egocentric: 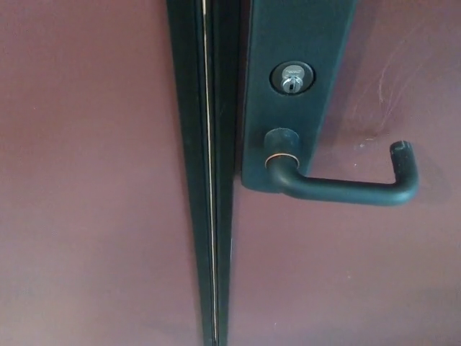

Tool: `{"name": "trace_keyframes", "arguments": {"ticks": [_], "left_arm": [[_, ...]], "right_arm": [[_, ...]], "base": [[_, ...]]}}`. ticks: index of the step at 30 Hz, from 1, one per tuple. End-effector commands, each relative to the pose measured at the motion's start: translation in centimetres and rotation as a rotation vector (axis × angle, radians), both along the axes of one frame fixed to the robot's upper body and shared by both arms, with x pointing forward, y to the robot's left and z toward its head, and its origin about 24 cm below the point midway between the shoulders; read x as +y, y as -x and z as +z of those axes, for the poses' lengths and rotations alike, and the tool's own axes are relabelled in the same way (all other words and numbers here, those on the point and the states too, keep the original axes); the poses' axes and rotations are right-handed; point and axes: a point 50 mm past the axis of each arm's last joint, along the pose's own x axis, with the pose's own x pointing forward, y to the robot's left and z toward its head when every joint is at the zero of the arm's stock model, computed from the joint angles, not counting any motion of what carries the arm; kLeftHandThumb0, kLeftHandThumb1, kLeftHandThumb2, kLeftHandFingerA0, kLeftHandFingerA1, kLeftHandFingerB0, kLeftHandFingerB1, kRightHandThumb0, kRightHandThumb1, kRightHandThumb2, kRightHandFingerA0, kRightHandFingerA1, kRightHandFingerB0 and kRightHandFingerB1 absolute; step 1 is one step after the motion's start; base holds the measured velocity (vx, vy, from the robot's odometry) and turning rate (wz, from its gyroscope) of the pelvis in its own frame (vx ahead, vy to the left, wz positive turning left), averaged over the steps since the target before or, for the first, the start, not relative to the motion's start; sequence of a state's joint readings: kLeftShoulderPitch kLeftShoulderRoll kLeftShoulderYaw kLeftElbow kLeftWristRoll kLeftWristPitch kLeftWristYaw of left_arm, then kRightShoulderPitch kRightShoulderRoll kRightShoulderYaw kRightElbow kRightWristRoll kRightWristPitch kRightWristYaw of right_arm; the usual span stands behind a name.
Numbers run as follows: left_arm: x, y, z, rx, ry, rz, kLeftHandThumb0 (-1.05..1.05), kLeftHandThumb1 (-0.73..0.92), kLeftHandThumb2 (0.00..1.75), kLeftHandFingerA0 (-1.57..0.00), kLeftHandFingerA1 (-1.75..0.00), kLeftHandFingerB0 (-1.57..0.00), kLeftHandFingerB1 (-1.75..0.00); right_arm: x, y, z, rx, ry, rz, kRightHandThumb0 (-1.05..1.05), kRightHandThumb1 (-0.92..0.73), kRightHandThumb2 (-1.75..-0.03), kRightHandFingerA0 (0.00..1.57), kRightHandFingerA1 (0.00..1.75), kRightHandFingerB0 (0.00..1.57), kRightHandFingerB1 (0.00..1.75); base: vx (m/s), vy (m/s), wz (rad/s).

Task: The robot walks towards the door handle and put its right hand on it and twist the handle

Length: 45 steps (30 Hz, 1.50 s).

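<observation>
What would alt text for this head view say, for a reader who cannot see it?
A black lever door handle juts from a dark plate on a reddish-brown door, its tip bent upward, with a silver keyhole above it. A dark vertical seam runs left of the plate. No robot hand is in view.

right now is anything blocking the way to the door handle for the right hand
Nothing visible blocks it. The door handle sticks out bare from its dark plate, with only plain door surface around it. Neither hand is in view, so the hand's own path cannot be checked.
</observation>
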State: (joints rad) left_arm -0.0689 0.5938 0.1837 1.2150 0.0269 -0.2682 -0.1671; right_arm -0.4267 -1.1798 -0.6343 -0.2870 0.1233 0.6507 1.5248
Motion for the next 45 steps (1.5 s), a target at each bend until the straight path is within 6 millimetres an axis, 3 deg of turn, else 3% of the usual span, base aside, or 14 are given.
{"name": "trace_keyframes", "arguments": {"ticks": [1, 3, 5, 8, 9, 13, 17, 18, 31, 32, 33, 34, 37, 45], "left_arm": [[-0.3, 1.6, -0.8, 0.047, 0.022, 0.002, -0.4, 0.39, 0.68, -0.59, -0.56, -0.49, -0.51], [-0.3, 1.6, -0.8, 0.047, 0.022, 0.002, -0.4, 0.39, 0.68, -0.59, -0.56, -0.49, -0.51], [-0.4, 2.1, -1.2, 0.067, 0.033, 0.014, -0.39, 0.39, 0.67, -0.6, -0.56, -0.49, -0.5], [-0.4, 2.1, -1.2, 0.068, 0.034, 0.015, -0.39, 0.39, 0.67, -0.6, -0.56, -0.49, -0.5], [-0.6, 2.3, -1.4, 0.071, 0.04, 0.014, -0.39, 0.39, 0.67, -0.6, -0.56, -0.49, -0.5], [-0.7, 3.0, -1.6, 0.069, 0.05, 0.026, -0.4, 0.39, 0.68, -0.6, -0.57, -0.49, -0.5], [-0.6, 3.2, -1.6, 0.067, 0.05, 0.028, -0.4, 0.39, 0.68, -0.6, -0.57, -0.49, -0.5], [-0.6, 3.4, -1.6, 0.072, 0.045, 0.033, -0.4, 0.39, 0.68, -0.6, -0.56, -0.49, -0.5], [-0.7, 2.9, -1.5, 0.05, 0.062, 0.042, -0.4, 0.39, 0.68, -0.58, -0.56, -0.48, -0.5], [-0.7, 2.7, -1.5, 0.048, 0.062, 0.043, -0.4, 0.39, 0.68, -0.58, -0.56, -0.48, -0.5], [-0.8, 2.3, -1.5, 0.047, 0.061, 0.043, -0.4, 0.39, 0.68, -0.58, -0.56, -0.48, -0.5], [-0.9, 2.1, -1.6, 0.048, 0.065, 0.045, -0.4, 0.39, 0.68, -0.58, -0.56, -0.48, -0.5], [-0.9, 2.0, -1.6, 0.053, 0.065, 0.045, -0.4, 0.39, 0.68, -0.59, -0.56, -0.49, -0.5], [-0.9, 2.6, -1.7, 0.061, 0.062, 0.03, -0.4, 0.39, 0.68, -0.59, -0.56, -0.49, -0.5]], "right_arm": [[-6.2, 7.4, -11.8, 0.217, -0.291, -0.208, -0.7, -0.54, -0.57, 0.34, 0.39, 0.29, 0.32], [-6.1, 7.5, -11.8, 0.216, -0.289, -0.209, -0.7, -0.54, -0.57, 0.34, 0.39, 0.29, 0.32], [-5.8, 6.3, -18.7, 0.401, -0.37, -0.353, -0.65, -0.52, -0.56, 0.34, 0.39, 0.29, 0.32], [-5.7, 6.3, -19.3, 0.407, -0.371, -0.36, -0.65, -0.52, -0.56, 0.34, 0.39, 0.29, 0.32], [-5.3, 5.3, -24.3, 0.486, -0.376, -0.487, -0.6, -0.54, -0.56, 0.34, 0.39, 0.29, 0.32], [-3.0, 3.9, -33.0, 0.589, -0.305, -0.65, -0.6, -0.45, -0.72, 0.32, 0.47, 0.25, 0.41], [-2.6, 3.6, -34.4, 0.597, -0.29, -0.662, -0.6, -0.45, -0.72, 0.32, 0.47, 0.25, 0.41], [-0.7, 2.1, -38.7, 0.663, -0.297, -0.753, -0.6, -0.45, -0.74, 0.33, 0.48, 0.22, 0.4], [6.0, 0.9, -44.0, 0.639, -0.154, -0.912, -0.77, -0.6, -0.89, 0.2, 0.44, 0.09, 0.38], [6.2, 1.0, -44.2, 0.636, -0.136, -0.919, -0.75, -0.72, -0.63, 0.25, 0.34, 0.12, 0.25], [6.6, 1.5, -44.7, 0.639, -0.112, -0.943, -0.37, -0.43, -1.01, 0.0, 0.47, 0.0, 0.48], [6.8, 2.1, -45.2, 0.66, -0.104, -0.97, -0.77, -0.61, -0.91, 0.12, 0.43, 0.06, 0.31], [6.7, 3.1, -45.9, 0.71, -0.078, -0.987, -0.74, -0.72, -0.64, 0.17, 0.32, 0.09, 0.2], [5.4, 5.2, -46.7, 0.774, -0.047, -1.026, -0.37, -0.46, -1.02, 0.0, 0.47, 0.0, 0.49]], "base": [[0.0, 0.0, 0.0], [0.0, 0.0, 0.0], [0.0, 0.0, 0.0], [0.0, 0.0, 0.0], [0.0, 0.0, 0.0], [0.0, 0.0, 0.0], [0.0, 0.0, 0.0], [0.0, 0.0, 0.0], [0.0, 0.0, 0.0], [0.0, 0.0, 0.0], [0.0, 0.0, 0.0], [0.0, 0.0, 0.0], [0.0, 0.0, 0.0], [0.0, 0.0, 0.0]]}}
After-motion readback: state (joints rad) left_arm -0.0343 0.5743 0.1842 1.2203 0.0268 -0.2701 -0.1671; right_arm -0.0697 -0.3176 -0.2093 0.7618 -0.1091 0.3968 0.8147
